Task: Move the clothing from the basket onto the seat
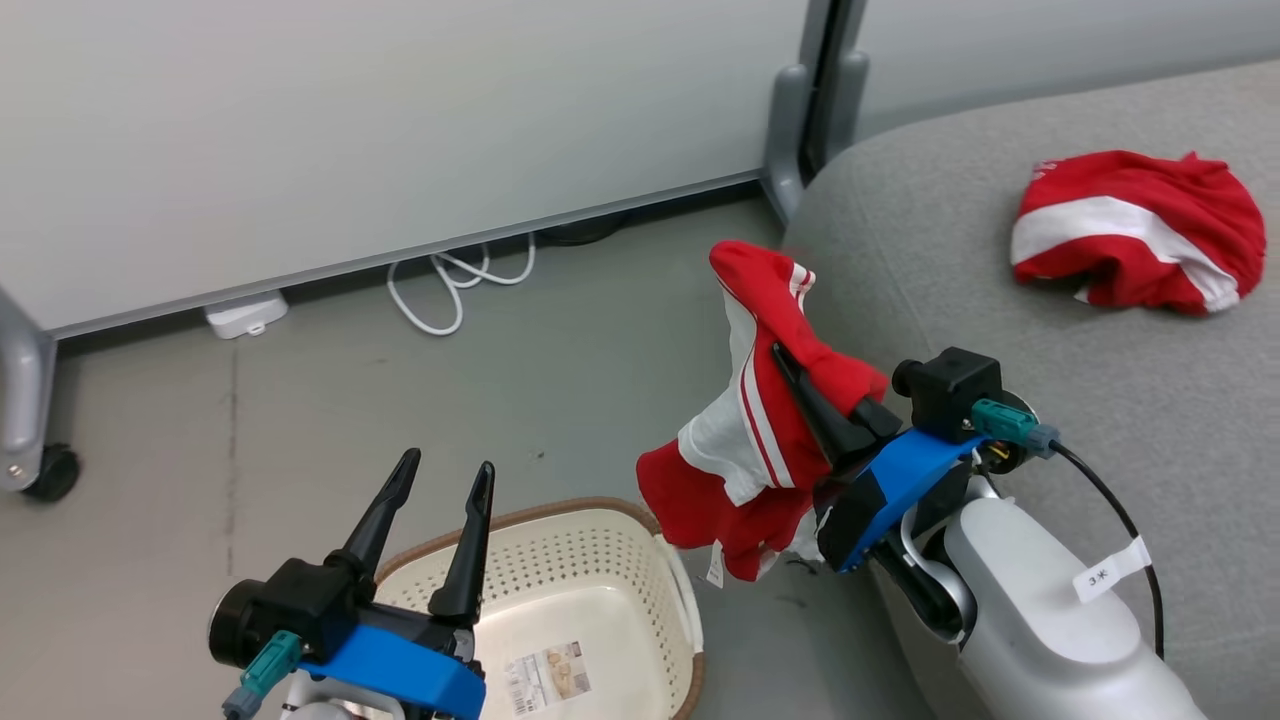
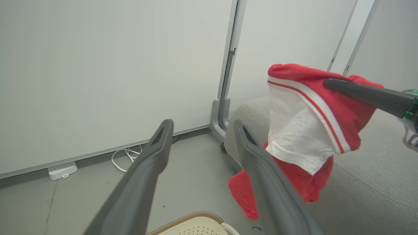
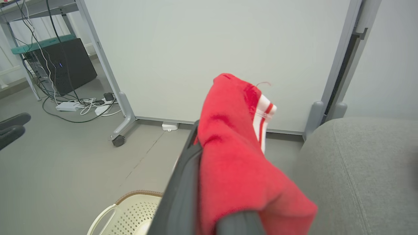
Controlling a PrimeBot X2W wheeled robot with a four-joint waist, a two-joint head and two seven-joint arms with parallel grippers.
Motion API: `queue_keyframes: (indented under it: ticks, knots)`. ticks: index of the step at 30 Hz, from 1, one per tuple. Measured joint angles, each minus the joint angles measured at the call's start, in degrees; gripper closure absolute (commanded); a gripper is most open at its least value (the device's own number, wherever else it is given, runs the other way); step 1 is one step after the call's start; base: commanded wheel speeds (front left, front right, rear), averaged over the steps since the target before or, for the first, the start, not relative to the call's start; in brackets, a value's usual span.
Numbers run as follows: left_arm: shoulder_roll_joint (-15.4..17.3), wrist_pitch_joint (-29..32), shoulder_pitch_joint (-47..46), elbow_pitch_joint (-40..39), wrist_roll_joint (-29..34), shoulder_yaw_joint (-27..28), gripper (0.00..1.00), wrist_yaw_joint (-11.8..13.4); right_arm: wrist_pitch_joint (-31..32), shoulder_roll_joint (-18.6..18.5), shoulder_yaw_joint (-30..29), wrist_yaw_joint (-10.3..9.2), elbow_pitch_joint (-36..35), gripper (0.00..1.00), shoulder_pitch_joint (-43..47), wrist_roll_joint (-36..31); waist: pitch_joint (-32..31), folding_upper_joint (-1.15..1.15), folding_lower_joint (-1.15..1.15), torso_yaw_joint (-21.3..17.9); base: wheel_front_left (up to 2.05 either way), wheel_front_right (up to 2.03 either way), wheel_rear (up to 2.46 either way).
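Right gripper (image 1: 785,360): its two long dark fingers (image 1: 812,412) are pressed together on a soft red fabric garment with a white panel and red-and-white stripes (image 1: 760,430); the cloth drapes over them, leaving one finger showing against it; the fingers point up and to the left in the head view. Held garment's long axis is near upright; its top fold rises past the fingertips; its lower end hangs free, with a small white tag (image 1: 715,570) at the hem, above the grey floor (image 1: 300,420) between the basket and the seat's rounded edge. Left gripper (image 1: 448,462): fingers (image 1: 378,515) are spread wide and hold nothing; they point up the head view and overlap the left rim of the oval cream-white perforated plastic basket with a brown rim (image 1: 600,560); a printed paper label (image 1: 545,680) lies on the basket's base. Large light grey fabric-upholstered seat (image 1: 950,280), at right: a second red garment with a broad white stripe (image 1: 1130,230) lies crumpled on it; its long axis runs across the view; it is well apart from the held garment.
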Motion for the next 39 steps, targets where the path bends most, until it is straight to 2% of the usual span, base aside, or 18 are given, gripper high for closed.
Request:
queue_keyframes:
  ticks: [6, 25, 31, 39]
  knots:
    - [-0.4, 0.0, -0.1, 0.2, 0.8, 0.1, 0.00, -0.1, 0.9, 0.5, -1.6, 0.00, -2.3, 1.00, 1.1, -1.0, 0.8, 0.00, 0.00, -4.0, 0.00, 0.00, 0.00]
    - [2.5, 0.0, -2.3, 0.0, -0.1, -2.0, 0.00, -0.3, 2.3, 2.4, -3.7, 0.00, -6.6, 1.00, 4.3, -3.0, 3.8, 0.00, 0.00, -16.8, 0.00, 0.00, 0.00]
    - [2.8, 0.0, -2.6, -0.1, -0.1, -2.2, 0.00, -0.3, 2.4, 2.4, -4.2, 0.00, -7.3, 1.00, 4.9, -3.1, 4.5, 0.00, 0.00, -18.3, 0.00, 0.00, 0.00]
    - [2.8, 0.0, -3.0, -0.1, -0.2, -2.8, 0.00, -0.3, 2.9, 2.5, -5.3, 0.00, -7.6, 1.00, 4.8, -3.5, 4.9, 0.00, 0.00, -18.0, 0.00, 0.00, 0.00]
